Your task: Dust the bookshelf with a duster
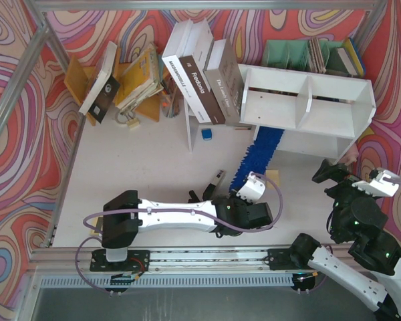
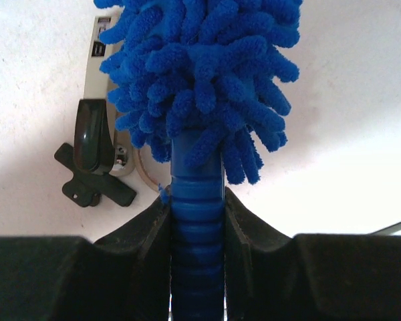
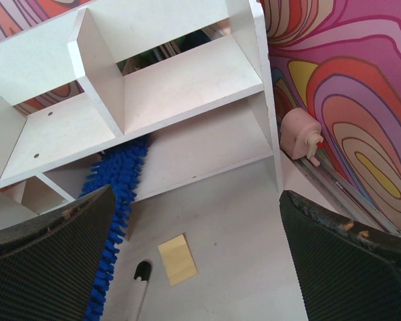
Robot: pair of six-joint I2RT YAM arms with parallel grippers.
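Observation:
The white bookshelf [image 1: 307, 107] stands at the back right, two compartments split by a divider; it also shows in the right wrist view [image 3: 187, 80]. The blue fluffy duster [image 1: 257, 155] runs from my left gripper up under the shelf's lower left compartment; its head shows in the left wrist view [image 2: 200, 73] and in the right wrist view [image 3: 117, 194]. My left gripper [image 1: 248, 200] is shut on the duster's ribbed blue handle [image 2: 197, 227]. My right gripper [image 1: 334, 175] is open and empty, in front of the shelf's right end, with its fingers [image 3: 47, 267] wide apart.
Tall books [image 1: 200, 73] lean left of the shelf. A green file rack [image 1: 301, 53] stands behind it. A wooden book stand [image 1: 120, 80] is at the back left. A yellow sticky note [image 3: 177, 259], a black-and-white marker [image 1: 216, 182] and a small blue cube [image 1: 206, 134] lie on the table.

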